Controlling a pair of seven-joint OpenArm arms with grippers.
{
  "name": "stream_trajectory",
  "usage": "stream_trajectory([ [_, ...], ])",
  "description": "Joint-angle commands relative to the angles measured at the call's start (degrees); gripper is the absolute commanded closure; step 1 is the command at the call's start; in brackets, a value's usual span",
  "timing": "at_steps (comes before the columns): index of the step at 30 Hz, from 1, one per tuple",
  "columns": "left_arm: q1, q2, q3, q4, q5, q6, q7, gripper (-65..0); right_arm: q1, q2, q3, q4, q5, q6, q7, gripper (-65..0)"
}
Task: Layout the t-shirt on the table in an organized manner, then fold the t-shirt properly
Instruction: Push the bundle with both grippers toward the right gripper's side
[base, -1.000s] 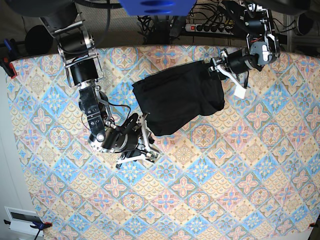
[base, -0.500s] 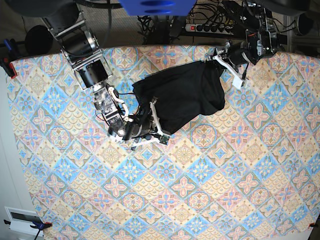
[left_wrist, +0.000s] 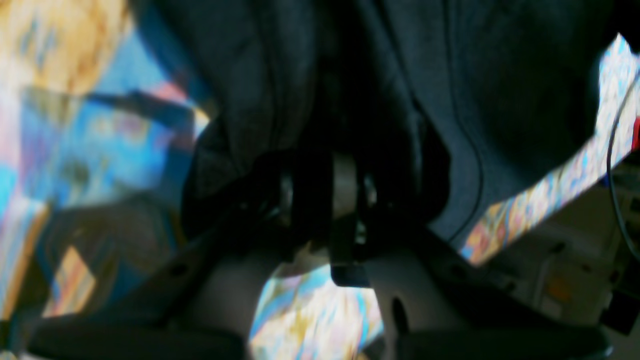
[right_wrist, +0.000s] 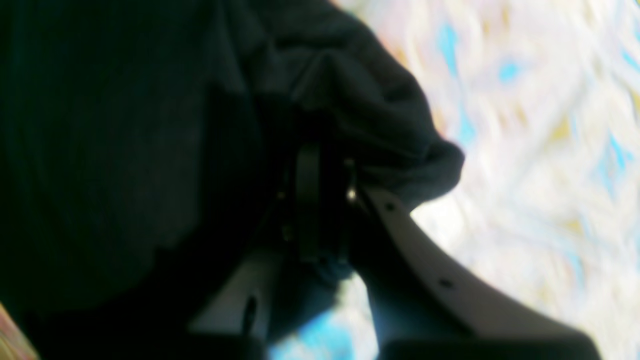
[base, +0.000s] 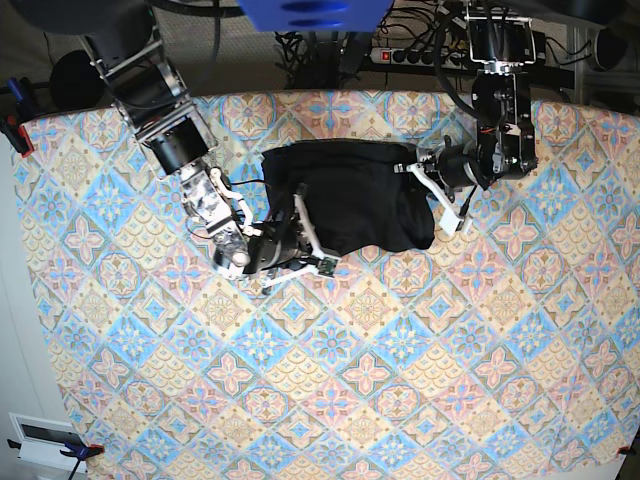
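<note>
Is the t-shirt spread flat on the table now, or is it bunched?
Bunched. The t-shirt is a compact dark lump with no sleeves or collar laid out, and the wrist views show gathered folds at both claws.

The left gripper (left_wrist: 332, 200) pinches bunched folds of the black t-shirt (left_wrist: 505, 95), blurred above the patterned table (left_wrist: 545, 195) visible on both sides.
</note>
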Motion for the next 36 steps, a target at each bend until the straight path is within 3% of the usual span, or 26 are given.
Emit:
stream_trajectory([
  [1, -1.6, -0.4, 0.5, -0.3, 2.1, 0.6, -1.8, -9.0, 0.7, 2.3, 0.4, 1.7, -0.9, 0.1, -1.2, -4.8],
  [9, -12.1, -0.6, 6.6, -8.0, 2.1, 0.6, -6.6, -9.0, -8.3, 9.3, 9.2, 13.5, -0.9, 0.1, -6.6, -4.8],
  [15, -15.8, -0.7, 6.4, -7.5, 0.4, 0.3, -6.9, -9.0, -14.5, 12.7, 13.8, 21.2, -0.9, 0.1, -8.4, -4.8],
  [23, -9.3, -4.4, -0.2, 2.7, -13.7, 0.2, -0.1, -9.0, -15.8, 12.7, 24.5, 26.1, -0.9, 0.1, -8.1, -4.8],
  [26, -4.6, -4.3, -0.3, 5.0, -15.3, 0.2, -0.1, -9.0, -15.4, 12.5, 26.6, 24.9, -0.9, 0.1, -7.9, -4.8],
  [36, 3.0, 2.5, -0.1, 6.9, -13.5, 0.2, -0.1, -9.0, -6.4, 5.6, 26.8, 12.6, -1.1, 0.1, -5.5, -4.8],
])
